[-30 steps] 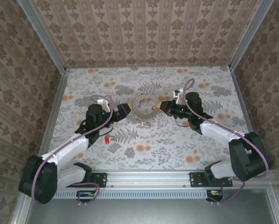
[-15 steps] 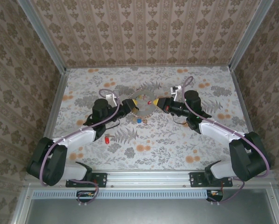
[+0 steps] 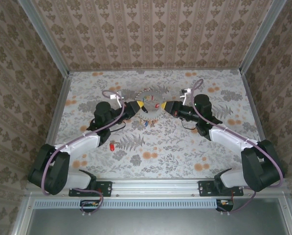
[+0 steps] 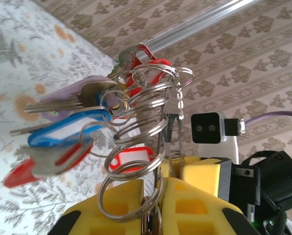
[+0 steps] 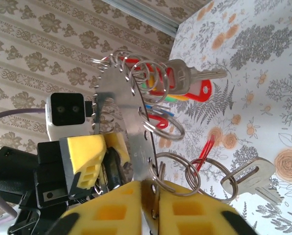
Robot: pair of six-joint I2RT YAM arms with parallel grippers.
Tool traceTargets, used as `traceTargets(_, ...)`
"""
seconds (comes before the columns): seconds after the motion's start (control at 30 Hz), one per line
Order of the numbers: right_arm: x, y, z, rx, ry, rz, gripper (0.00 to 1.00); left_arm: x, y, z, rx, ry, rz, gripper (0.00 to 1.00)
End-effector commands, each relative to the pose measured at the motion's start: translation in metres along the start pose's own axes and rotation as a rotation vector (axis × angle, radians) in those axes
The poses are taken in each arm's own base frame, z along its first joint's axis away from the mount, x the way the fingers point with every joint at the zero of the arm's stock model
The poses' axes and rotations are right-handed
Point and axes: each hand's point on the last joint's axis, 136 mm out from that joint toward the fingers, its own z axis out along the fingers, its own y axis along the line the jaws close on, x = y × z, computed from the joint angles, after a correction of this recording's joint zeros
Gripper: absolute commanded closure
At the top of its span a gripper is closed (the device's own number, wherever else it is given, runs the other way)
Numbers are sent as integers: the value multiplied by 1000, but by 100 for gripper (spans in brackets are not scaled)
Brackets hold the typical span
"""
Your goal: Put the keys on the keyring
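Metal first: the keyring is a flat, pale plate with a toothed rim. It's hanging in the air over the far half of the desk, about midway between the left and right edges. The left end effector is clamping its blocky yellow pads onto one side of the rim. The right end effector is looking pinched shut on the opposite side, so the two are sharing the hold.

My guess is they're carrying it raised like this so the keys are dangling free instead of bunching up underneath.

Thin, shiny split rings are looping through the rim in a springy tangle. Glossy plastic tags in blue, red and purple are swinging off them, next to plain silver blades.

One red key is lying loose on the desk, left of centre toward the near edge, well apart from the bunch. So I'm thinking the job isn't finished.
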Motion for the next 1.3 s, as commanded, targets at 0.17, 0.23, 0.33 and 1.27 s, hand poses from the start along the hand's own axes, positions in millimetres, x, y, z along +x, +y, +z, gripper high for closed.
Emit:
traceTargets(0.17,-6,25,-31,56,-71,-319,63,-37,-84,-8,304,-101,211,100)
traceTargets(0.23,-8,24,-42,97,-106,-396,62,-40,-89,-8,329,-110,224,100)
traceTargets(0.33,-11,24,-60,140,-177,-562,60,-35,-95,-7,363,-60,246,100)
traceTargets(1.27,19,86,-59,71,-368,-1502,81,-29,-121,-22,379,-30,325,100)
